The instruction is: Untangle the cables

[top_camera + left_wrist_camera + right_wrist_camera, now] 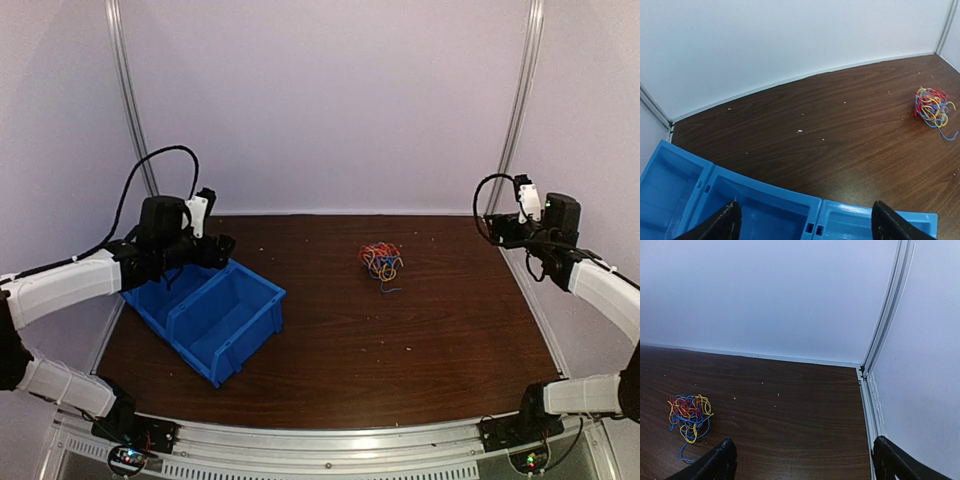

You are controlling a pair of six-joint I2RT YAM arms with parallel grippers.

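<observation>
The cables [381,260] lie as one small knot of red, light blue and yellow strands on the dark wooden table, right of centre towards the back. A blue end trails out towards the near side. In the left wrist view the cables [932,107] are far off at the right; in the right wrist view the cables [689,415] rest at the lower left. My left gripper [210,245] hovers over the blue bin, open and empty [806,212]. My right gripper [505,228] hangs at the table's back right edge, open with nothing in it [804,450]. Both are well away from the knot.
A blue plastic bin [215,300] with three compartments stands at the left, its rim [765,192] right under my left fingers. White walls close the back and sides, with a metal rail [867,405] along the table's right edge. Small crumbs dot the wood.
</observation>
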